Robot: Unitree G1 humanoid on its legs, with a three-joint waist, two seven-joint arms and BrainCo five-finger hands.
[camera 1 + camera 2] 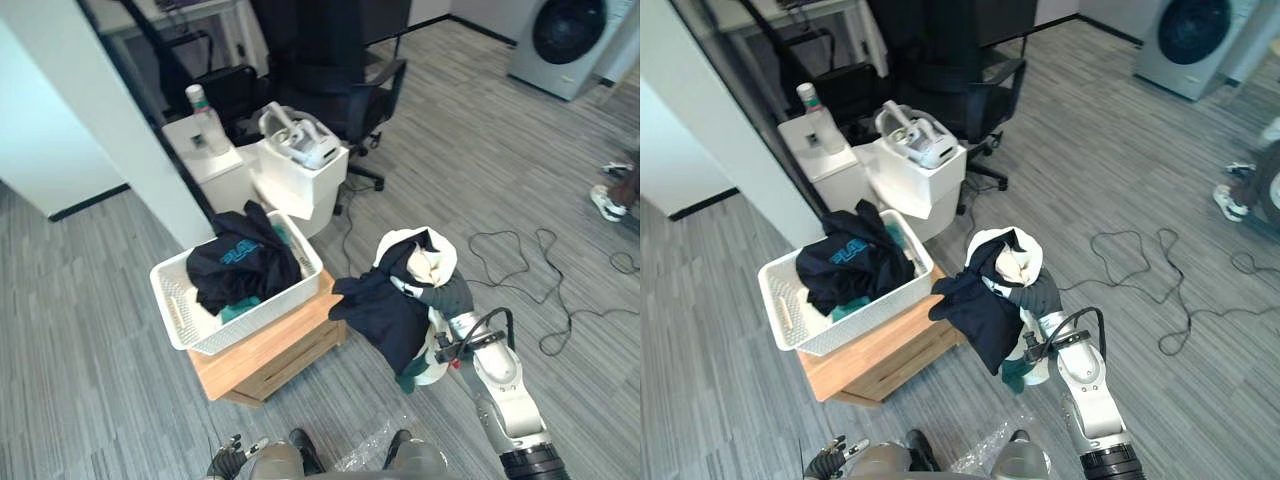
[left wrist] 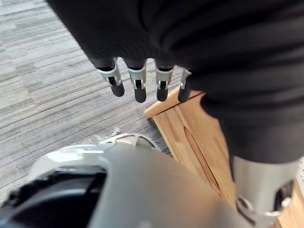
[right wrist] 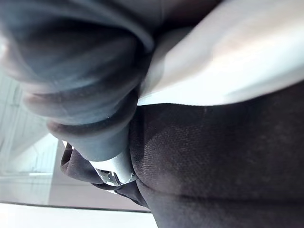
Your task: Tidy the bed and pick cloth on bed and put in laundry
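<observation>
Nearest to me, my left hand (image 2: 138, 88) is hanging low beside my body with its fingers relaxed and straight, holding nothing. Just past them, its wrist camera is showing the corner of the low light-wood cabinet (image 1: 280, 355).

A little further out, my right hand (image 1: 452, 297) is carrying a bundle of dark navy, white and teal clothes (image 1: 385, 305) clear of the grey carpet floor (image 1: 90, 380). The hand is sitting buried in the cloth, its fingers closed round it. The navy part is drooping toward my left and the white part is bunching on top.

The bundle is hanging just beside the right corner of the white slatted plastic laundry basket (image 1: 262, 318); I cannot tell whether they are touching. The basket is resting on the cabinet and is already holding a black garment with teal print (image 1: 240, 262), heaped above the rim.

Behind that, a white box (image 1: 300, 175) is carrying a white device, with a bottle (image 1: 200, 105) standing on a small white unit beside it. Further back a black office chair (image 1: 340, 80) is standing, and a grey washing machine (image 1: 565, 40) is sitting in the far right corner. A person's shoe (image 1: 605, 200) is showing at the right edge.
</observation>
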